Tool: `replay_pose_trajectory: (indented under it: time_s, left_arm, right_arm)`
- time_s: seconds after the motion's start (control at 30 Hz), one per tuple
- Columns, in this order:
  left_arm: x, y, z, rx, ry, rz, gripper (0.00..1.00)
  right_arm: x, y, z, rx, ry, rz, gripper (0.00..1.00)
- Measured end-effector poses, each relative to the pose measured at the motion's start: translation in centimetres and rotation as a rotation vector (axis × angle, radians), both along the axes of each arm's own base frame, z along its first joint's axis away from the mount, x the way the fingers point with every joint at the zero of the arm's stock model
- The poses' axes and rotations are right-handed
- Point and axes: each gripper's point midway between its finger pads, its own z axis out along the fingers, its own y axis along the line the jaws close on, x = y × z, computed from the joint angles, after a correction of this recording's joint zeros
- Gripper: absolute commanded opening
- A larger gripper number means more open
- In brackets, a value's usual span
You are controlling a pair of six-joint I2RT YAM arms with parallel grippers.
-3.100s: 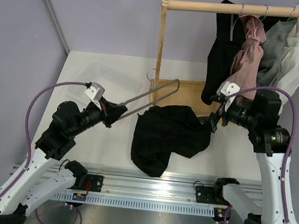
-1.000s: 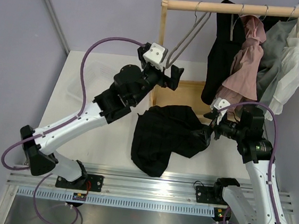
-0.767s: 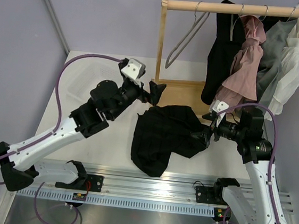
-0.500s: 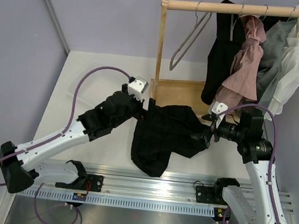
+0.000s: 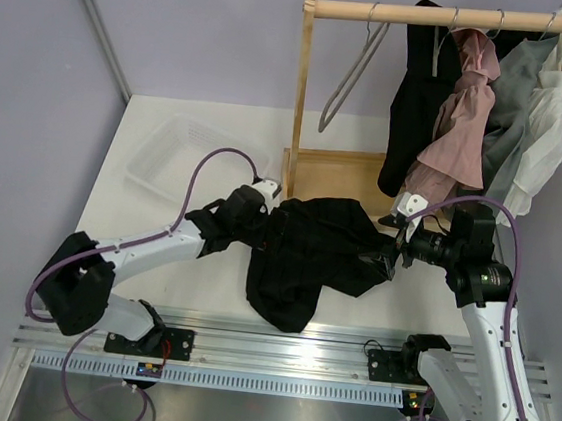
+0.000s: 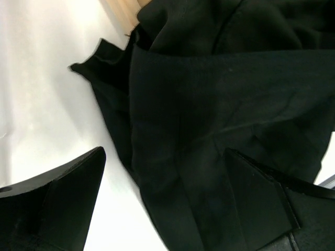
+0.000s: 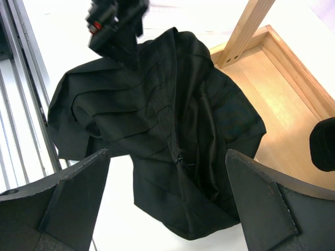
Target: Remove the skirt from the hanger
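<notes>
The black skirt [image 5: 311,259] lies crumpled on the white table, off the hanger. The grey hanger [image 5: 350,77] hangs bare by its hook from the wooden rod. My left gripper [image 5: 262,224] is low at the skirt's left edge; in the left wrist view it [image 6: 165,172] stands open over the skirt's [image 6: 209,104] folds with nothing gripped. My right gripper [image 5: 385,257] sits at the skirt's right edge. The right wrist view shows it [image 7: 167,154] open above the skirt [image 7: 157,120], with the blurred left gripper [image 7: 115,21] beyond.
A wooden rack's post [image 5: 300,92] and base tray [image 5: 341,169] stand just behind the skirt. On its rod [image 5: 382,12] hang black [image 5: 419,94], pink [image 5: 469,100], grey [image 5: 519,95] and white [image 5: 555,109] clothes. A clear plastic bin [image 5: 181,155] sits at the back left.
The left arm, which held the hanger 3 seconds ago, left it hanging on the rod and dropped down to the skirt's left edge. The right arm has stayed still for the last second.
</notes>
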Motion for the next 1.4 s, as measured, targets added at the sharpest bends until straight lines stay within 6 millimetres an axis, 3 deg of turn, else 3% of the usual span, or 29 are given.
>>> replay_pose_trajectory:
  time_s: [0.07,0.13,0.27,0.3,0.33,0.4,0.5,0.67,0.77,1.0,1.17,1.3,1.4]
  left_arm:
    - [0.3,-0.5,-1.1,-0.015,0.026,-0.015,0.99]
    - [0.3,-0.9,-2.0,-0.034,0.054,-0.033,0.92]
    - [0.1,-1.9,-2.1,-0.085,0.083,-0.076,0.58]
    - [0.1,-2.1,-2.0,-0.097,0.083,-0.085,0.46]
    - [0.1,-2.2,-1.8,-0.109,0.083,-0.091,0.19]
    - [0.0,-2.3,-1.4,-0.120,0.082,-0.099,0.04]
    - [-0.2,-1.9,0.0,-0.130,0.054,-0.108,0.00]
    - [-0.8,-0.3,4.6,-0.163,-0.013,-0.089,0.00]
    - [0.1,1.8,9.7,-0.192,-0.095,-0.017,0.00]
    - [4.3,10.4,27.0,-0.304,-0.432,0.308,0.00]
    - [4.1,15.4,37.7,-0.404,-0.656,0.469,0.00]
    - [3.9,17.1,43.2,-0.458,-0.767,0.532,0.00]
    - [4.9,17.7,44.4,-0.465,-0.794,0.573,0.00]
  right_arm:
    - [0.0,0.0,0.0,-0.001,-0.001,0.000,0.99]
    - [0.0,0.0,0.0,-0.002,-0.001,0.001,0.99]
    - [0.0,-0.1,0.0,-0.004,-0.005,0.001,0.99]
    - [0.0,-0.1,0.0,-0.004,-0.005,0.000,1.00]
    - [0.0,-0.1,0.0,-0.004,-0.005,0.001,1.00]
    - [0.1,-0.1,0.0,-0.004,-0.005,-0.001,0.99]
    - [0.1,-0.1,0.0,-0.004,-0.006,-0.001,1.00]
    - [0.1,-0.1,0.0,-0.004,-0.004,-0.002,1.00]
    - [0.0,-0.1,-0.1,-0.004,-0.004,-0.002,0.99]
    - [-0.1,-0.1,0.0,-0.004,-0.005,-0.002,1.00]
    - [-0.2,-0.2,0.1,-0.004,-0.009,-0.003,0.99]
    - [-0.3,-0.2,0.1,-0.004,-0.007,-0.003,1.00]
    - [-0.4,-0.2,0.1,-0.004,-0.008,-0.003,0.99]
